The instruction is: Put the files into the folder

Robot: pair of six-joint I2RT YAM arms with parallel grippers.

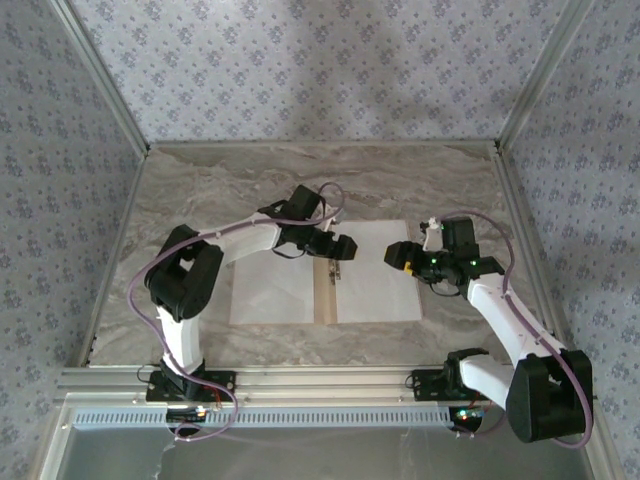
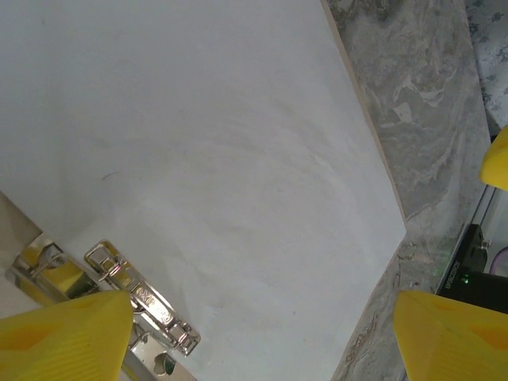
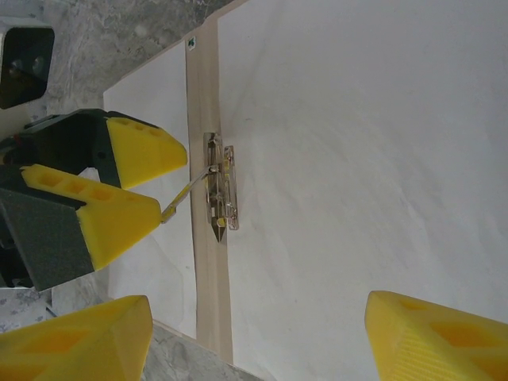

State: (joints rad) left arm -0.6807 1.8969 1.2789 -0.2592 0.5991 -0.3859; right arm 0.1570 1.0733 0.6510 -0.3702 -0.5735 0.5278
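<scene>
Black-and-white arms (image 1: 245,243) carry lilac cables (image 1: 131,295), yellow fingertips (image 3: 432,337)

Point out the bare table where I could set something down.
Widest free patch: the table strip between the folder's far edge and the back wall. A thinner strip runs between its near edge and the arm bases. Crowded: around the clip, where the left fingers and right fingers hover.

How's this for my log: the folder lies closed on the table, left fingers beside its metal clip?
No: the folder lies open, as the top external view shows, a white sheet on each half. The left fingers are beside its metal clip.
</scene>
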